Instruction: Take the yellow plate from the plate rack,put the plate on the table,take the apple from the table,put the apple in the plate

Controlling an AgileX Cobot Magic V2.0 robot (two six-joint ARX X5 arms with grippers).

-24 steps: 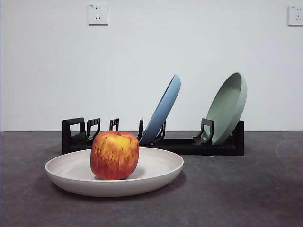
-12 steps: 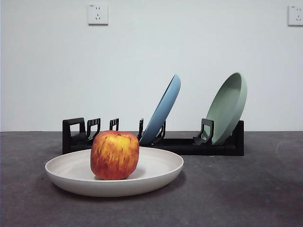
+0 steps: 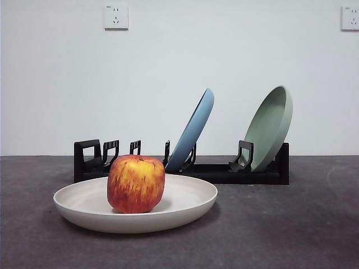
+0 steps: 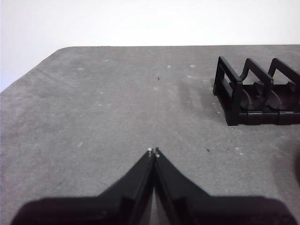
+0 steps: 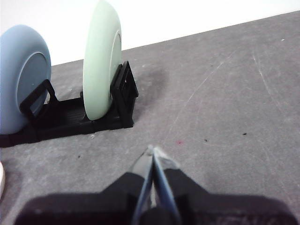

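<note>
Front view: the apple [image 3: 136,184] sits upright inside the yellow plate [image 3: 185,208], which lies flat on the counter [image 3: 291,235], near and left of centre. The plate rack [image 3: 219,171] stands just behind it, holding a light blue plate [image 3: 193,131] and a pale green plate [image 3: 272,126], both leaning in their slots. Judged from this layout, both placements of the task appear complete.

Wrist views: the left hand [image 4: 153,151] is clenched with nothing between its jaws, above bare counter off the rack's empty left end. The right hand [image 5: 151,150] is likewise clenched and empty, above bare counter off the rack's right end beside the pale green plate. Neither hand appears in the front view.

Risks: little remains to fail. The apple rests near the plate's middle; a jolt to the counter or a brushing arm could roll it against the shallow rim. An arm swinging low across the rack could tip a leaning plate. The yellow plate's far rim lies close to the rack base, though the gap cannot be judged from this low angle.

Open room: the counter is bare to the right of the yellow plate. The left wrist view shows the counter's far edge and rounded corner well beyond the rack's end.
</note>
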